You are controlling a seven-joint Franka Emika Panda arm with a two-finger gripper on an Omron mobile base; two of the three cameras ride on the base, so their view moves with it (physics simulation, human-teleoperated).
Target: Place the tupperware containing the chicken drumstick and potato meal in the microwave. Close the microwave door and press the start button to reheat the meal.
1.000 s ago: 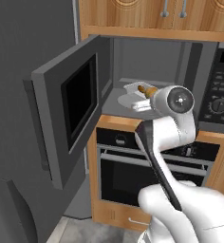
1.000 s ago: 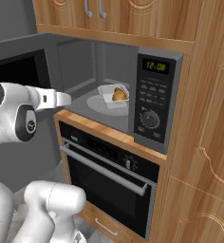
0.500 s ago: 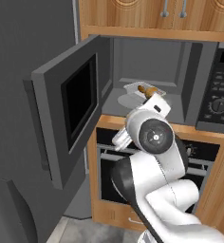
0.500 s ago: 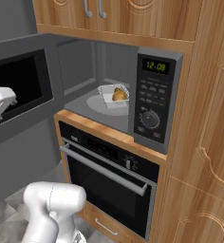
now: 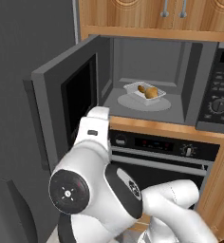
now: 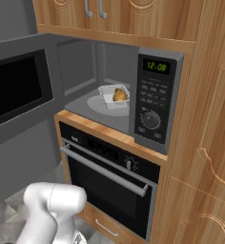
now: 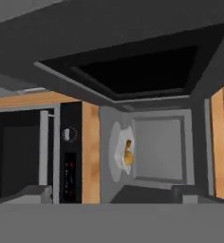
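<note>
Tupperware (image 5: 144, 93) sits on the round turntable (image 5: 133, 101) mid-floor of the microwave (image 6: 159, 102) cavity, drumstick and potato meal (image 5: 148, 91) inside. Microwave door (image 5: 69, 99) swung wide open at left. Oven (image 6: 109, 178) below. Gripper: grip state cannot be told.

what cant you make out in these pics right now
- Gripper: in the hand view only the dark fingertips rise at the bottom; open or shut is unclear.
- Microwave door: its handle side is cut off by the right base view's left edge.
- Microwave buttons: too small to read.
</note>
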